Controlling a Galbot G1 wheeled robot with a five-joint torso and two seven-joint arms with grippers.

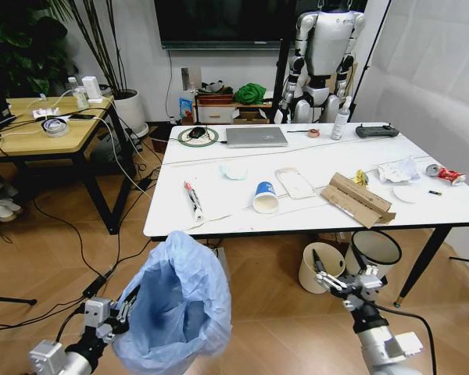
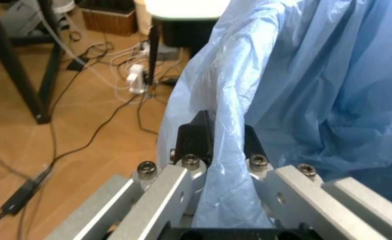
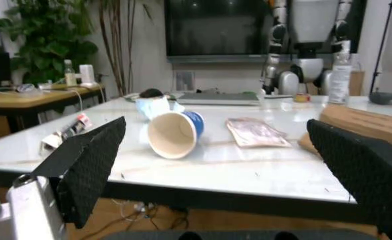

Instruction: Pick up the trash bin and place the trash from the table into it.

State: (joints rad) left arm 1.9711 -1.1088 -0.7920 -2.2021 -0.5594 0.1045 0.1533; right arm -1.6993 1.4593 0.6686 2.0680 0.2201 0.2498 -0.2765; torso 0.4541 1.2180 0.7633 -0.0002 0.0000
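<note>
The trash bin (image 1: 180,305), lined with a crinkled light-blue bag (image 2: 316,90), hangs low at the front left, below the table's near edge. My left gripper (image 1: 123,311) (image 2: 219,142) is shut on the bag's rim. My right gripper (image 1: 340,271) (image 3: 223,165) is open, higher than and in front of the white table (image 1: 219,219). On the table lie a tipped blue-white paper cup (image 1: 266,198) (image 3: 176,132), a pen (image 1: 193,199), torn cardboard (image 1: 356,199), tissues (image 1: 397,170), a paper plate (image 1: 406,194) and a crushed red can (image 1: 445,174).
A cream round bin (image 1: 320,266) and a white bin with a black rim (image 1: 373,250) stand under the table on the right. A laptop (image 1: 255,136) and a bottle (image 1: 341,121) sit at the far edge. A wooden table (image 1: 39,133) stands left; cables cross the floor (image 1: 86,250).
</note>
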